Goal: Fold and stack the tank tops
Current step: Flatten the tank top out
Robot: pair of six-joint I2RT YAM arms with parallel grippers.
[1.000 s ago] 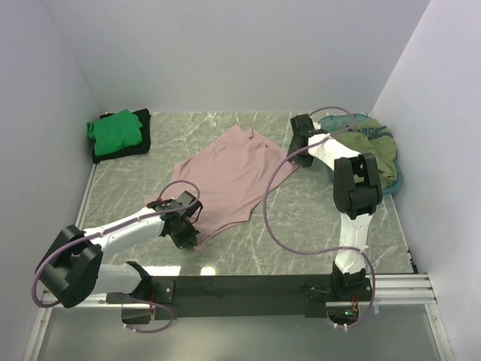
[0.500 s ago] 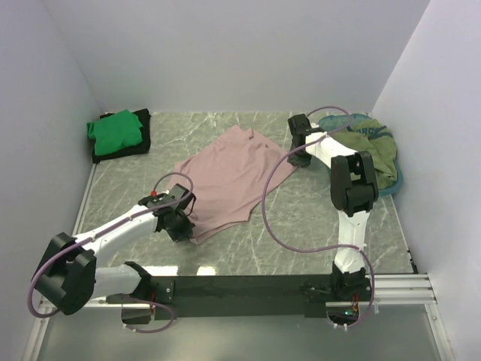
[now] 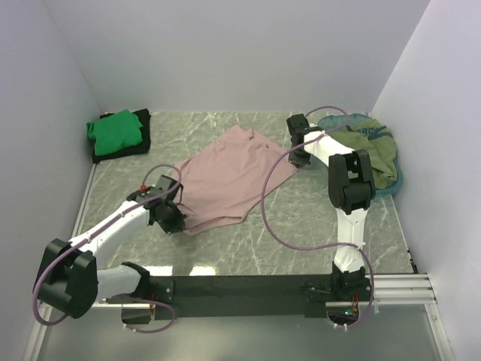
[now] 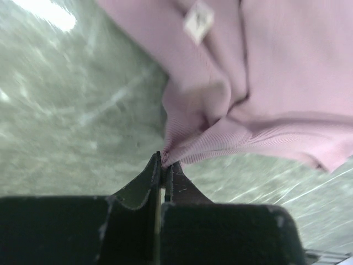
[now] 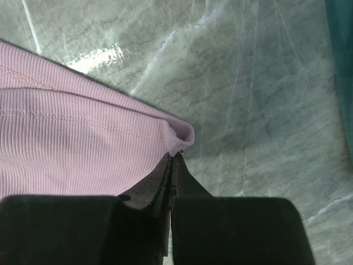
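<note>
A dusty pink tank top (image 3: pixel 229 177) lies spread on the marble table, its near left part bunched up. My left gripper (image 3: pixel 171 218) is shut on that bunched edge (image 4: pixel 182 149), and the cloth (image 4: pixel 287 77) stretches away from the jaws (image 4: pixel 164 160). At the pink top's right corner my right gripper (image 3: pixel 299 154) is shut on the ribbed hem (image 5: pixel 179 135), pinched right at the tips (image 5: pixel 174 157). A bright green tank top (image 3: pixel 114 130) rests folded on a black one (image 3: pixel 139 147) at the back left. An olive green top (image 3: pixel 372 150) lies in the basket.
The teal oval basket (image 3: pixel 394 180) stands at the back right against the wall, just behind my right arm. White walls close in the table (image 3: pixel 301 226) on three sides. A purple cable (image 3: pixel 270 218) loops from the right arm over the table.
My left gripper has dragged the near edge of the pink top leftward and away from me, bunching it. My right gripper has moved onto the right corner and shut on the hem.
</note>
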